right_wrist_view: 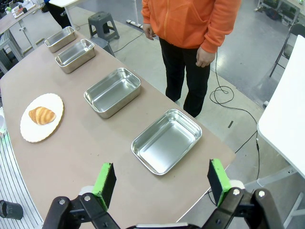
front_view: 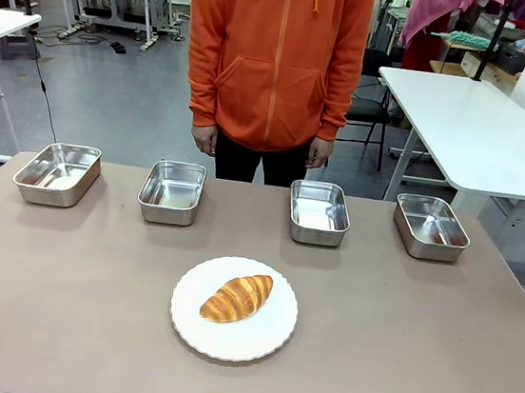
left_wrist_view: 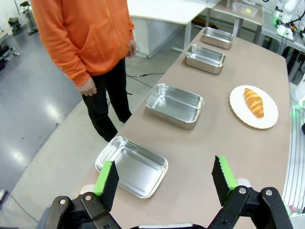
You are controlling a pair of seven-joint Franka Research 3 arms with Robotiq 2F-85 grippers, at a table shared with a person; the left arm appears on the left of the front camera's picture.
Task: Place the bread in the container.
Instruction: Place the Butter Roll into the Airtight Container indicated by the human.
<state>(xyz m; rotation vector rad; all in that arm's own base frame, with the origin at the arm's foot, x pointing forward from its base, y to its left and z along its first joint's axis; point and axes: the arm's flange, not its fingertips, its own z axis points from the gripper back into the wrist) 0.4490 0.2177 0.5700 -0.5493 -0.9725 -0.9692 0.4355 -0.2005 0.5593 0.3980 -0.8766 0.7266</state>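
Croissant point(front_view: 237, 297) is on the white scalloped plate point(front_view: 225, 347), roughly mid-plate. It lies on a diagonal, far end angled to the robot's right. So it's on the plate, not in a tray

The plate sits near the middle of the brown table point(front_view: 416, 350), on the robot's side of the tray row

You've got four look-alike steel trays lined up along the far edge, each apart from its neighbours: far-left tray point(front_view: 57, 172), mid-left tray point(front_view: 171, 191), mid-right tray point(front_view: 319, 212), far-right tray point(front_view: 430, 227). All four show bare metal inside. The plate lines up with the gap between the two middle ones. You can't tell from these views which tray is the target container

A person in an orange hoodie point(front_view: 276, 54) stands at the far edge behind the two middle trays. One hand point(front_view: 204, 139) and the other hand point(front_view: 319, 152) hang at the sides, off the table

Left gripper point(left_wrist_view: 164, 160): released, green pads spread wide, grasping nothing. It hangs above the table's left end with the far-left tray below it, by one finger. The croissant is well off down the table in that wrist view

Right gripper point(right_wrist_view: 161, 163): released too, jaws wide, grasping nothing. It hangs above the right end with the far-right tray just beyond its fingertips. The plate and croissant are well away toward the middle of the table
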